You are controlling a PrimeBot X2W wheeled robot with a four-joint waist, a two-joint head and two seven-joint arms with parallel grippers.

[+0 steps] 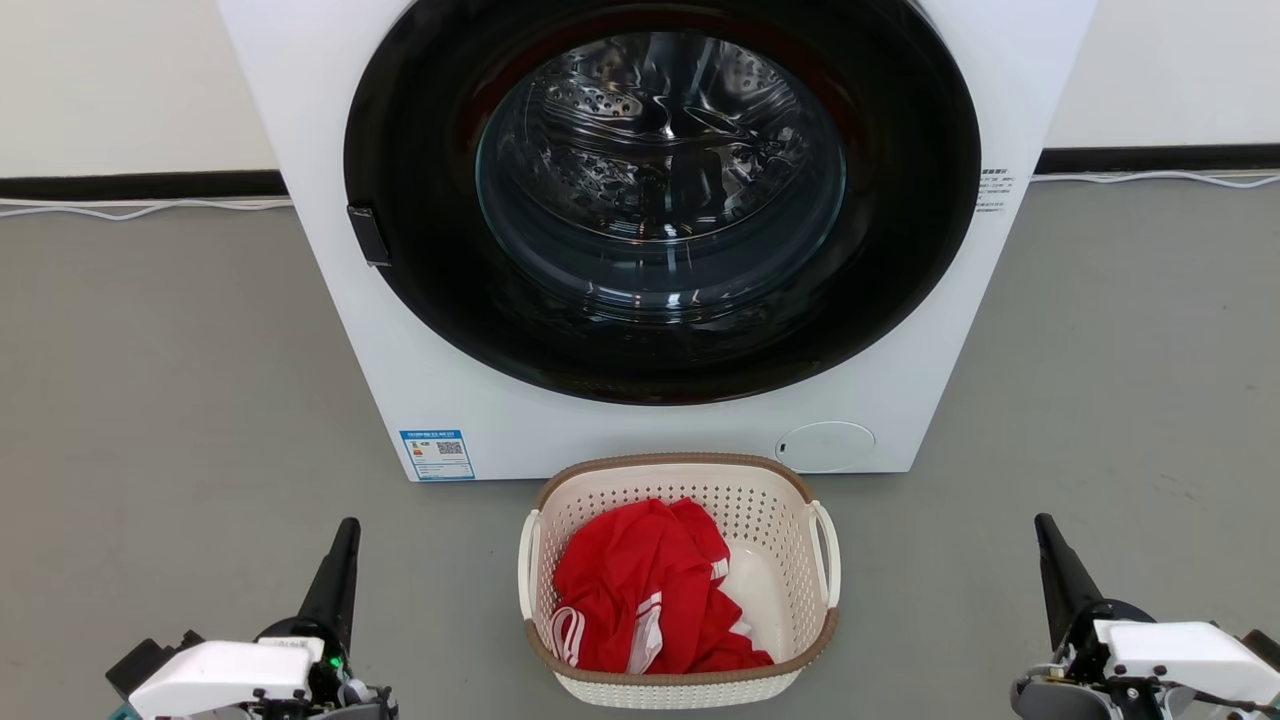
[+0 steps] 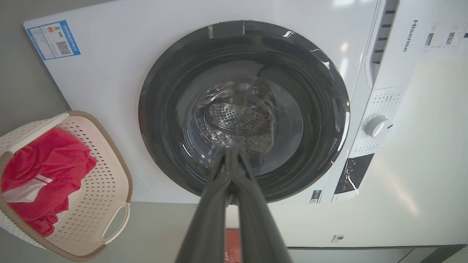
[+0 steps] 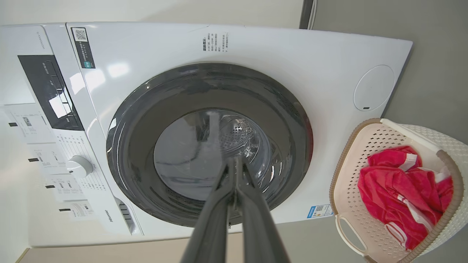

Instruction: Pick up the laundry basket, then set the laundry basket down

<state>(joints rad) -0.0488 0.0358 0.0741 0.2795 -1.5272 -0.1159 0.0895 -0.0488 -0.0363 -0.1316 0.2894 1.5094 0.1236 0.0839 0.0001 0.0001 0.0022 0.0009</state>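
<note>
On both sides of the washing machine (image 1: 420, 380), grey floor (image 1: 150, 400) stretches back to the wall, giving open room left and right of the laundry basket (image 1: 680, 463). The basket sits on the floor close before the machine's foot, below its round dark door (image 1: 660, 200), between the two grippers and well apart from both. A red garment (image 1: 640, 590) with white stripes lies crumpled inside. The left gripper (image 1: 350, 524) and right gripper (image 1: 1041, 520) hover at the lower corners, fingers pressed together, holding and touching nothing.
</note>
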